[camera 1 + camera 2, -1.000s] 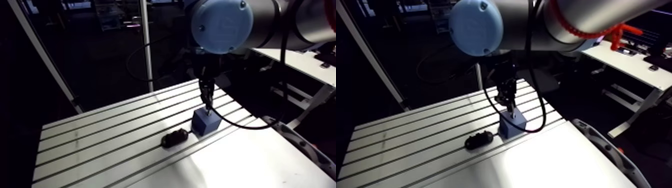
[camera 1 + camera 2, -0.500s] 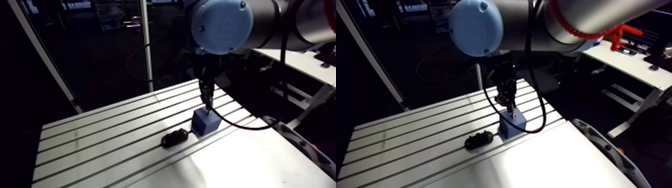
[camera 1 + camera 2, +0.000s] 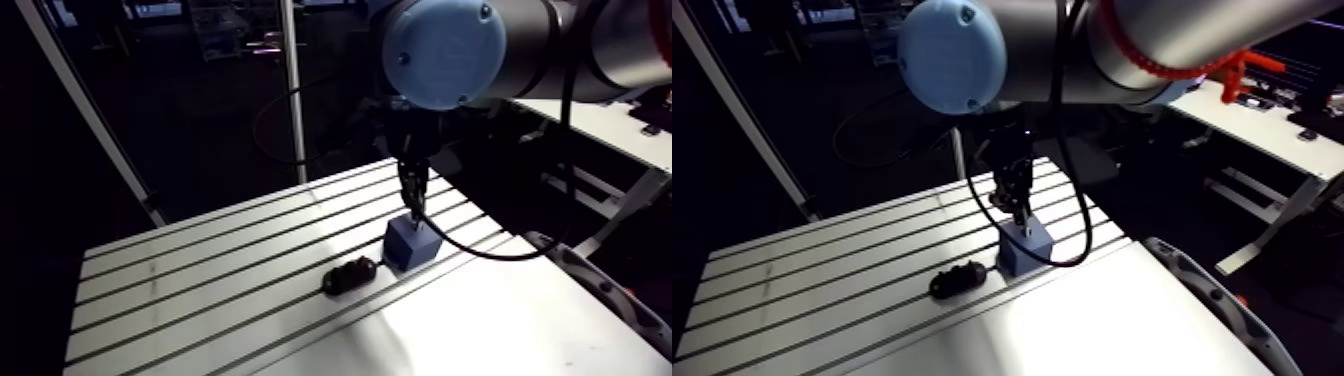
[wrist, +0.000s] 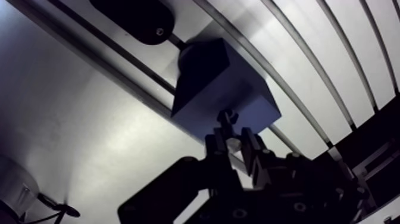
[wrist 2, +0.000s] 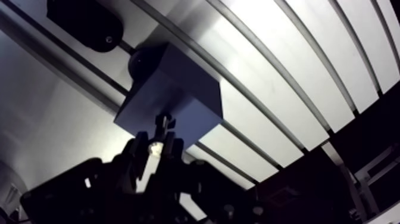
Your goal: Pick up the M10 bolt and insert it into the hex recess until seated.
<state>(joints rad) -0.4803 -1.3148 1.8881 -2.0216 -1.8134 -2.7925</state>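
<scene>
End effector (image 4: pixel 233 139) tight around bolt (image 4: pixel 228 117), above block (image 4: pixel 205 77)

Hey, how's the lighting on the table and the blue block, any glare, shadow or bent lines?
Arm view: glare whitens the near table; the blue block reads fine, while the black object beside it is only a dark shape. Wrist view: the table slots bow into curves, the block's faces are in shade, and the gripper, shut on the bolt, is a silhouette.

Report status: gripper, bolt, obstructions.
Gripper shut on M10 bolt. Bolt tip over blue block; seating cannot be told. Black object beside block, apart from gripper.
</scene>
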